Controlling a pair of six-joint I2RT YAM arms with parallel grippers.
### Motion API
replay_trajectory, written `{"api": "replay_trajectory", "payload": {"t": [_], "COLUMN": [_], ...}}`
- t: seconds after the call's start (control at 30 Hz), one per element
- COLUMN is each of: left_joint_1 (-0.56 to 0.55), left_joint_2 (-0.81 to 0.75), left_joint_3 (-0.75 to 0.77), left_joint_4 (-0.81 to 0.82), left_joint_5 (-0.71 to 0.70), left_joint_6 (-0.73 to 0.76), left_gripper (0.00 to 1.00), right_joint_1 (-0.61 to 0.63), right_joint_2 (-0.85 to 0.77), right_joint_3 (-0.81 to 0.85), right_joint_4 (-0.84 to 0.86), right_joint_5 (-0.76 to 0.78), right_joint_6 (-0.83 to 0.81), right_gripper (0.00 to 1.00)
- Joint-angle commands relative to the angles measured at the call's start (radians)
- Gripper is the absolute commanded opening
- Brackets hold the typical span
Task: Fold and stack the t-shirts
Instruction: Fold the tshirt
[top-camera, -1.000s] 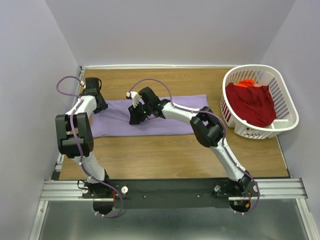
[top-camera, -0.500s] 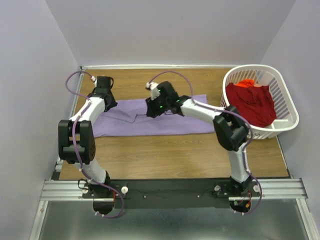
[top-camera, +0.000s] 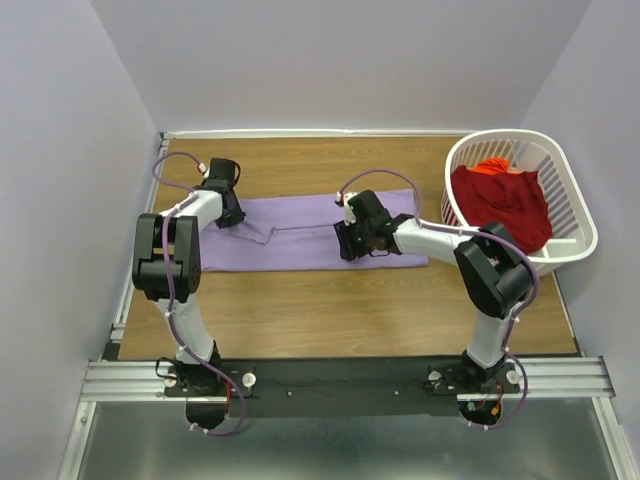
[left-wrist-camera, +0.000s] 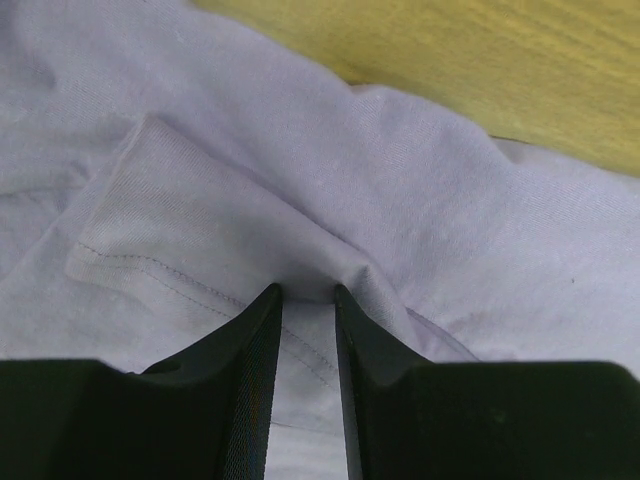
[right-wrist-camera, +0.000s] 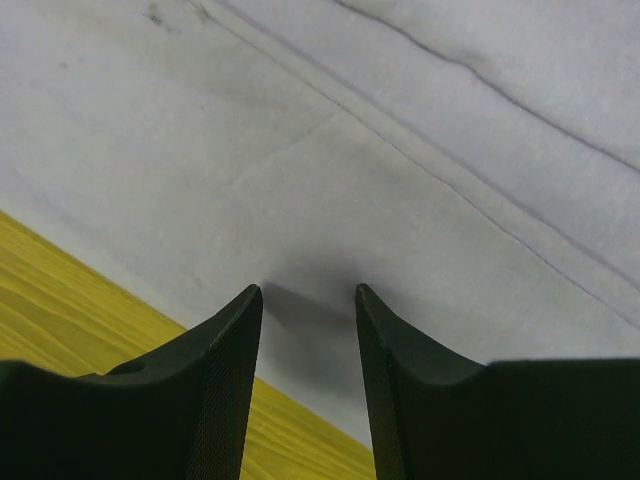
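Pinching a raised fold of the lavender t-shirt (top-camera: 300, 245) with the left gripper (top-camera: 231, 213), black fingers (left-wrist-camera: 250, 340) nearly together, cloth ridged up between the tips, just beside a stitched hem flap (left-wrist-camera: 140, 225). Lying stretched lengthwise over the far half of the wooden table (top-camera: 340, 310), that same shirt, flat in one long band, left end under the left gripper, near right part under the right gripper (top-camera: 347, 240). Pressing down on smooth lavender cloth just inside its near edge, with bare wood close by, the right fingers (right-wrist-camera: 225, 360), set a little apart with a dark shadow between; gripping or merely pressing, hard to tell from the wrist view. Heaped inside the white slatted laundry basket (top-camera: 578, 225) at the table's far right corner, the deep red t-shirt (top-camera: 505, 210), crumpled, well apart from the lavender one.
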Motion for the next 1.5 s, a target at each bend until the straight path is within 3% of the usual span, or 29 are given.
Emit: {"api": "replay_trajectory", "payload": {"t": [0.0,0.3,0.43,0.57,0.73,0.8,0.9,1.03,1.13,1.23,1.47], "left_joint_1": [-0.006,-0.129,-0.206,-0.275,-0.281,-0.266,-0.209,-0.117,-0.066,-0.063,-0.065], "left_joint_2": [0.070,0.291,0.409,0.438,0.303,0.205,0.058,-0.165,-0.302,-0.563,-0.933], "left_joint_3": [0.052,0.386,0.588,0.658,0.554,0.521,0.485,0.405,0.241,-0.018,-0.497], "left_joint_4": [0.001,-0.066,-0.091,-0.066,0.087,0.115,0.132,0.130,0.165,0.256,0.296], "left_joint_5": [0.033,0.021,0.021,0.047,0.124,0.117,0.117,0.087,0.033,-0.011,-0.054], "left_joint_6": [0.012,0.078,0.128,0.125,0.063,0.049,0.006,-0.020,-0.004,0.015,0.055], "left_gripper": [0.36,0.35,0.35,0.36,0.45,0.54,0.59,0.59,0.60,0.65,0.72], "right_joint_1": [0.005,0.186,0.304,0.317,0.277,0.213,0.120,0.004,-0.025,-0.051,-0.082], "right_joint_2": [-0.031,-0.058,-0.041,-0.034,-0.124,-0.143,-0.130,-0.037,0.044,0.184,0.546], "right_joint_3": [-0.059,-0.159,-0.113,-0.061,-0.002,0.028,0.074,0.175,0.332,0.518,0.925], "right_joint_4": [-0.038,-0.049,-0.041,-0.028,-0.032,-0.031,-0.032,-0.029,-0.028,-0.025,-0.020], "right_joint_5": [-0.036,-0.272,-0.294,-0.273,-0.174,-0.211,-0.262,-0.383,-0.397,-0.436,-0.493], "right_joint_6": [0.035,0.237,0.336,0.333,0.242,0.215,0.178,0.140,0.124,0.126,0.169], "right_gripper": [0.50,0.50,0.50,0.51,0.55,0.55,0.55,0.55,0.55,0.52,0.45]}}
